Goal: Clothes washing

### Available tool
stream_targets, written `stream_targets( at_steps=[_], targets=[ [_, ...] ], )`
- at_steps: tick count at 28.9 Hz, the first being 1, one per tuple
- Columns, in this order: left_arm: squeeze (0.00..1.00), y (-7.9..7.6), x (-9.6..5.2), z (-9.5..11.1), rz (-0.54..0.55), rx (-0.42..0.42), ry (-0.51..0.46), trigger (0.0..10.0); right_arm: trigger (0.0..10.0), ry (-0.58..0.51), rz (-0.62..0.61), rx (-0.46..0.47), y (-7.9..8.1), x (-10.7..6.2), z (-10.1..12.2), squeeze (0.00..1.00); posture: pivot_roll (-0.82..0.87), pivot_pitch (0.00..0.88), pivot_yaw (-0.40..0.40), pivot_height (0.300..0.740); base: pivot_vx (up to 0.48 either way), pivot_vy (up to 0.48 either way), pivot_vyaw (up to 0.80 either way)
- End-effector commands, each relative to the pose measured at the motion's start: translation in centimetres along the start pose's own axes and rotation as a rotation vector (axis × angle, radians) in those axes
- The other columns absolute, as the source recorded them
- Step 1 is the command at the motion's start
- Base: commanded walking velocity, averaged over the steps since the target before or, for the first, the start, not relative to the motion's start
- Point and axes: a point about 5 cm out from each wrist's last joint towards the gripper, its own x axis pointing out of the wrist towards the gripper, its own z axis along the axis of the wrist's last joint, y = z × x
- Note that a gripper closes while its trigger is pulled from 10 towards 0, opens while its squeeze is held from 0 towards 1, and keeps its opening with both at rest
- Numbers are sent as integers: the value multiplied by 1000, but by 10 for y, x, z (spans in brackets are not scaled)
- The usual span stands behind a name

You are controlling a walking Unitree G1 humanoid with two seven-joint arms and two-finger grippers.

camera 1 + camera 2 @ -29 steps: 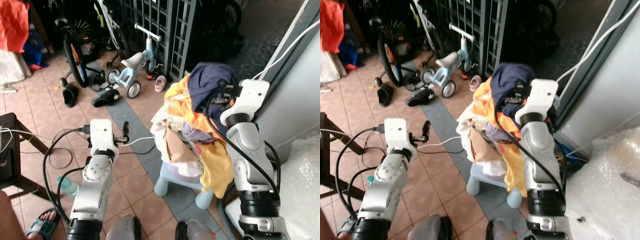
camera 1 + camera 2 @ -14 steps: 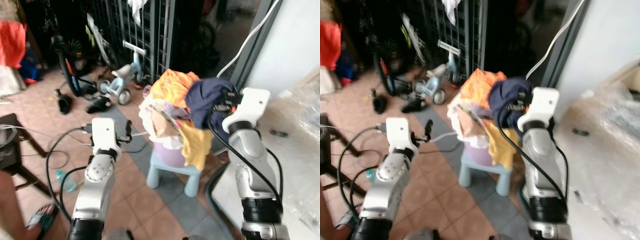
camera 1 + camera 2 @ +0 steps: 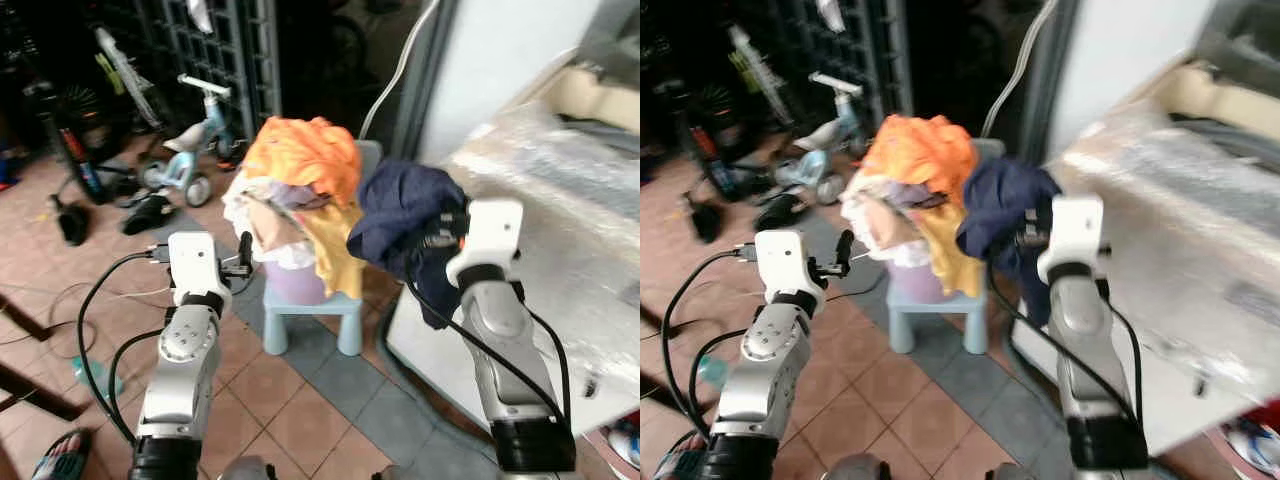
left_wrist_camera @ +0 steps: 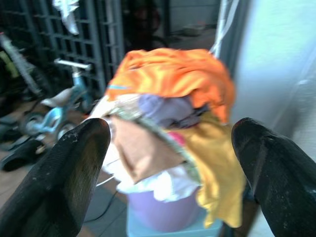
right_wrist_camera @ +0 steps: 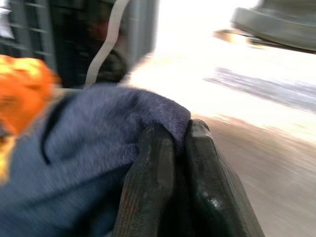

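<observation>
A heap of clothes [image 3: 300,185], topped by an orange piece, fills a purple basket [image 3: 292,285] standing on a light blue stool [image 3: 305,320]. My right gripper [image 3: 436,236] is shut on a navy blue garment [image 3: 400,215], held in the air just right of the heap and beside the plastic-wrapped washing machine [image 3: 545,190]. The right wrist view shows both fingers [image 5: 154,163] pinching the navy cloth [image 5: 84,148]. Held left of the basket, my left gripper [image 3: 243,255] is open with nothing in it. In the left wrist view its fingers [image 4: 74,163] frame the clothes heap [image 4: 173,98].
A child's tricycle [image 3: 195,155], a bicycle [image 3: 85,150] and dark sandals [image 3: 150,212] stand on the tiled floor at the back left, before a black grate [image 3: 215,50]. Cables [image 3: 70,300] trail across the floor. A person's sandalled foot [image 3: 60,465] is at lower left.
The view has swung right, bringing the washing machine in. My right gripper has lifted the navy garment off the heap and carried it right. The left arm has moved too.
</observation>
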Motion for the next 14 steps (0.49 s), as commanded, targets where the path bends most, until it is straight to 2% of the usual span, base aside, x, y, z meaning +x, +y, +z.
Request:
stream_targets(
  at_steps=[1, 6, 9, 13, 14],
  targets=[
    [0, 6, -6, -6, 19, 0, 23, 10000, 10000, -82, 9, 8, 8, 2, 19, 0, -22, 22, 8, 740, 266, 0, -800],
    [0, 5, -7, -9, 2, 2, 35, 10000, 10000, -101, 22, 14, 13, 6, 23, 0, -21, 6, 11, 740, 269, 0, -800],
    [0, 4, -3, -8, 8, -6, 34, 10000, 10000, -149, 38, 0, 9, 17, 34, 0, -22, 0, 16, 740, 269, 0, -800],
    [0, 3, -4, -11, -6, -14, 50, 10000, 10000, -175, 53, 3, 5, 24, 41, 0, -28, 0, 23, 740, 452, 0, -800],
    [0, 3, -3, -11, -9, -11, 50, 10000, 10000, -196, 67, -9, 4, 27, 47, 0, -28, 0, 25, 740, 469, 0, 0]
  ],
)
